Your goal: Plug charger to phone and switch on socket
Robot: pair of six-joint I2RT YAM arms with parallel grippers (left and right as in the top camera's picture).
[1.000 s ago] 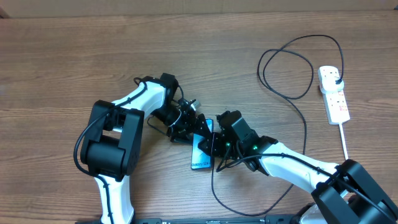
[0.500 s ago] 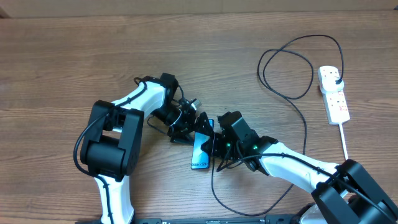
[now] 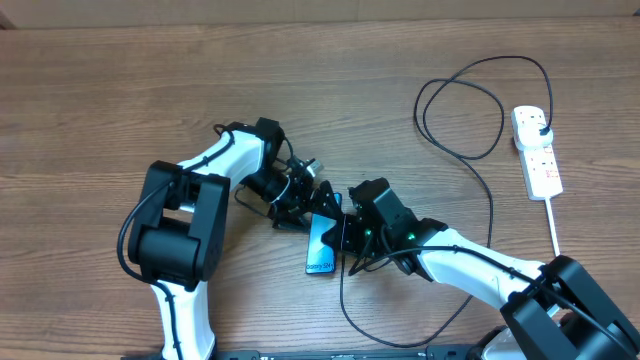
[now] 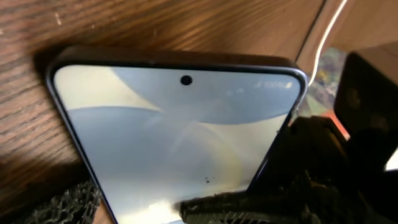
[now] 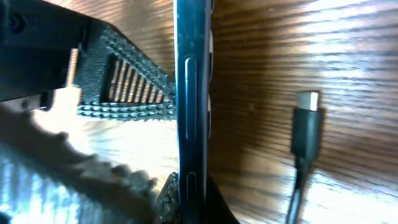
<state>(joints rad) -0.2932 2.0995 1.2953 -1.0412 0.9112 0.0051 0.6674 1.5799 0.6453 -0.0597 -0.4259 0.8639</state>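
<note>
You are at the plugging step with nothing mated yet: your right tool (image 3: 347,236) is pinched almost closed on the phone (image 5: 189,93), which is tipped up on one long edge between its pads; the left tool (image 3: 303,198) sits against the phone's other end, and I cannot tell how wide it stands or whether it grips. The charger (image 5: 306,118) tip lies loose on the worktop (image 3: 100,100) just beside the right tool, apart from the phone; the socket (image 3: 537,150) is well beyond that tool. Next, I judge, one tool must steady the phone while the other lifts the tip and lines it up with the port.
</note>
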